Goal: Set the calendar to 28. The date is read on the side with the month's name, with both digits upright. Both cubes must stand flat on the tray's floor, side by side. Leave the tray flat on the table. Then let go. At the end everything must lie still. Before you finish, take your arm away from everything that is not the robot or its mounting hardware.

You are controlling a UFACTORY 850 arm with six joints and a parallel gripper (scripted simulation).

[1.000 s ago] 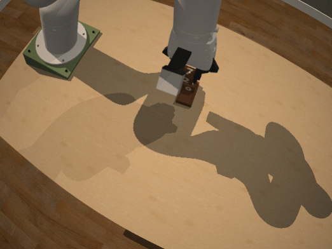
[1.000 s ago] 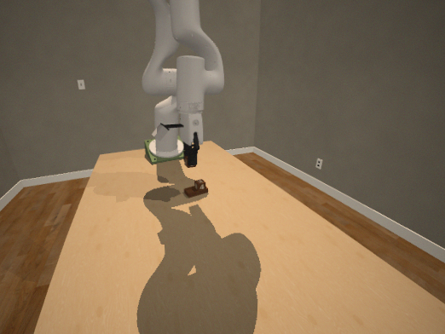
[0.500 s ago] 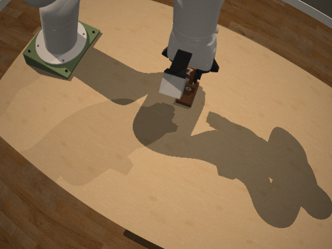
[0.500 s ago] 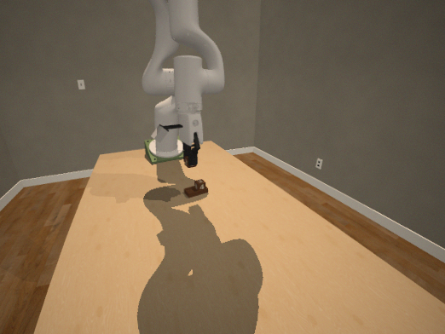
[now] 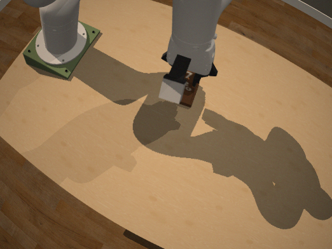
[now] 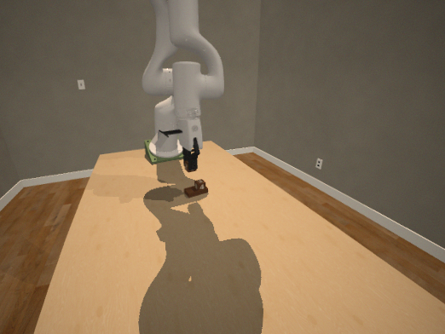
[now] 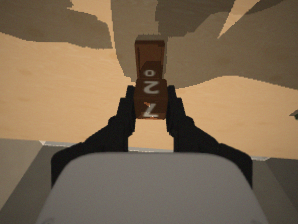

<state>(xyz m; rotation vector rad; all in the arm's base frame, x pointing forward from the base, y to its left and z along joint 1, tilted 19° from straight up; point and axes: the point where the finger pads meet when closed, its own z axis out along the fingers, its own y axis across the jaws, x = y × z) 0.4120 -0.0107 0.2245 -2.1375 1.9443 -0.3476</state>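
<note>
My gripper is shut on a brown date cube and holds it in the air. The wrist view shows a white 2 and a 7 on this cube. It also shows in the top view, mostly hidden by the wrist. Below it the dark brown tray lies flat on the table. A second cube with a 0 on top stands in the tray. In the exterior view my gripper hangs above and just behind the tray and its cube.
The arm's green base plate stands near the middle of the table's far edge. The wrist camera's white housing covers part of the tray in the top view. Broad arm shadows fall across the wooden table.
</note>
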